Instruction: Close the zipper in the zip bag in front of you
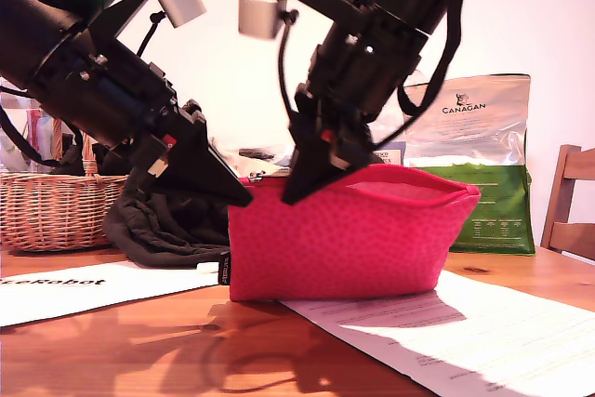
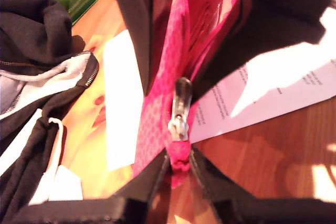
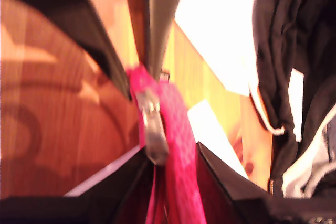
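Observation:
The red-pink zip bag (image 1: 344, 244) stands upright on the wooden table (image 1: 139, 350), its mouth gaping open along most of the top. The zipper's silver pull tab (image 2: 181, 106) (image 3: 152, 124) sits at the end toward the exterior view's left. My first gripper (image 1: 244, 200) (image 2: 178, 163) is shut on that end of the bag, just behind the slider. My second gripper (image 1: 290, 194) (image 3: 170, 156) straddles the top edge, one finger in front of the bag. Its jaws are drawn in around the tab's tip and the fabric beside it.
A black hooded garment (image 1: 158, 225) lies behind the bag, beside a wicker basket (image 1: 56, 211) at the exterior view's left. A green-and-silver Canagan bag (image 1: 483, 192) and a chair (image 1: 572, 202) stand at that view's right. Printed sheets (image 1: 465, 332) lie under and before the bag.

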Available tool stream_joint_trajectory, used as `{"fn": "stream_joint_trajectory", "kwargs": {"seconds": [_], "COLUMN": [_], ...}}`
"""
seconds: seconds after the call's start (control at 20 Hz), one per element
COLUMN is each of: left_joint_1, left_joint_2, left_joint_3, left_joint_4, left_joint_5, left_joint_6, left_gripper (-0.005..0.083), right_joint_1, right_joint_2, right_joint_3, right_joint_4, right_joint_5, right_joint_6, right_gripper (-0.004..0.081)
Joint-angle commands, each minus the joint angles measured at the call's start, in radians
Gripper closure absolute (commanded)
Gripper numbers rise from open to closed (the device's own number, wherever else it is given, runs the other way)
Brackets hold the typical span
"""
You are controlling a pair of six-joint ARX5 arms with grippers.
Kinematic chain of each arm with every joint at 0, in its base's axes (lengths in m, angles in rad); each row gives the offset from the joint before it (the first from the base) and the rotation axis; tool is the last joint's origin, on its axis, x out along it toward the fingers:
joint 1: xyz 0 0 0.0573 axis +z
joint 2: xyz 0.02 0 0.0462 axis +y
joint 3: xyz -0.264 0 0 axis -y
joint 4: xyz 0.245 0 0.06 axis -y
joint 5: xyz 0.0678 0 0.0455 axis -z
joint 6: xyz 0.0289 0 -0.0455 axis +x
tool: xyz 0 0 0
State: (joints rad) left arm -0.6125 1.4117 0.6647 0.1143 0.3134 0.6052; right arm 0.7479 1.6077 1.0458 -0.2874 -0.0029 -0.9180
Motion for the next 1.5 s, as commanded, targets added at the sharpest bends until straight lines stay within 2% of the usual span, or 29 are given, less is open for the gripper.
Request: {"fn": "stream_joint_trajectory", "kwargs": {"seconds": [0.0, 0.15, 0.25, 0.45, 0.5, 0.7, 0.85, 0.95, 1.1, 1.25, 1.45], "left_joint_1": [-0.005, -0.005, -0.005, -0.005, -0.005, -0.005, -0.005, -0.005, -0.004, 0.01, 0.024], "left_joint_2": [0.002, 0.002, 0.002, 0.002, 0.002, 0.002, 0.002, 0.002, 0.002, 0.002, 0.002], "left_joint_3": [-0.006, -0.006, -0.006, -0.006, -0.006, -0.006, 0.004, 0.037, 0.148, 0.321, 0.542], "left_joint_4": [-0.002, -0.006, -0.006, -0.014, -0.017, -0.017, -0.019, -0.063, -0.21, -0.391, -0.619], "left_joint_5": [0.008, 0.008, 0.009, 0.02, 0.023, 0.022, 0.019, 0.018, 0.017, 0.011, -0.013], "left_joint_6": [-0.003, -0.003, -0.003, -0.031, -0.031, -0.058, -0.127, -0.172, -0.214, -0.214, -0.171], "left_gripper": [0.0795, 0.0795, 0.0795, 0.0795, 0.0795, 0.0795, 0.0795, 0.0795, 0.0795, 0.0795, 0.0795], "right_joint_1": [-0.002, -0.002, -0.002, -0.001, -0.001, 0.0, 0.0, 0.0, 0.0, -0.004, -0.012], "right_joint_2": [0.006, -0.002, -0.011, -0.029, -0.037, -0.05, -0.05, -0.05, -0.05, -0.059, -0.121], "right_joint_3": [0.005, 0.018, 0.038, 0.109, 0.128, 0.204, 0.211, 0.211, 0.211, 0.213, 0.213], "right_joint_4": [-0.015, -0.04, -0.065, -0.221, -0.257, -0.44, -0.502, -0.518, -0.517, -0.517, -0.457], "right_joint_5": [0.01, -0.002, -0.045, -0.047, -0.053, -0.183, -0.254, -0.283, -0.284, -0.288, -0.293], "right_joint_6": [-0.005, 0.008, 0.048, 0.193, 0.281, 0.523, 0.755, 0.856, 0.866, 0.861, 0.875], "right_gripper": [0.0552, 0.0552, 0.0552, 0.0552, 0.0553, 0.0553, 0.0553, 0.0553, 0.0553, 0.0553, 0.0553]}}
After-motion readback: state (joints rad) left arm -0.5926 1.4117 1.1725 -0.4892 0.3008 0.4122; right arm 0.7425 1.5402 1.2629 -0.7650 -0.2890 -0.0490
